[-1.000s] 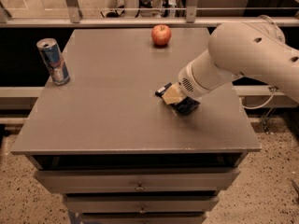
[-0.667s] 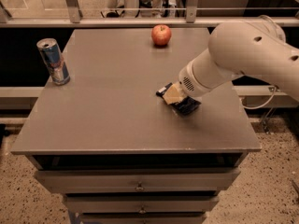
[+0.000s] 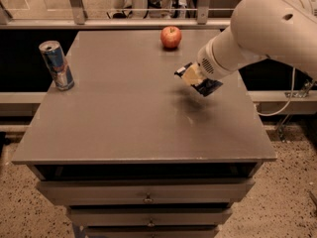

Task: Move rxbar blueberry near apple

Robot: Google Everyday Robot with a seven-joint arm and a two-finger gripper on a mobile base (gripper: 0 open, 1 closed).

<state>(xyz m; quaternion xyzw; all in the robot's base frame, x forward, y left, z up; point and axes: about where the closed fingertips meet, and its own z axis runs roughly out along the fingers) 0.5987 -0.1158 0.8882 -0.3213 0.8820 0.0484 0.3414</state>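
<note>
Since a second ago, my end effector [image 3: 192,76] has come up off the desk [image 3: 114,128] and shifted a little toward the far edge, carrying the rxbar blueberry [image 3: 209,87] with it; back then the bar sat low against the grey top, and now it hangs in the air with a soft dark shadow [image 3: 190,107] on the surface beneath it. My end effector is pinching the bar around its middle, and the dark navy wrapper sticks out tilted, one end pointing down and to the right of the view. My arm [image 3: 267,29], a thick white limb, reaches in from the upper right corner and hides most of the wrist behind it. The apple [image 3: 171,37], red with a paler patch, rests near the far edge of the desk, beyond the bar and slightly to the left in the view; the two are near each other but clearly apart. A blue-and-silver drink can [image 3: 57,65] stands upright near the left edge, well apart from both, in the same place as before, and the apple has not moved either. Below the top, the desk front shows a stack of drawers [image 3: 147,191] with small handles. A light cable [image 3: 285,103] loops down beside the desk on the right.
</note>
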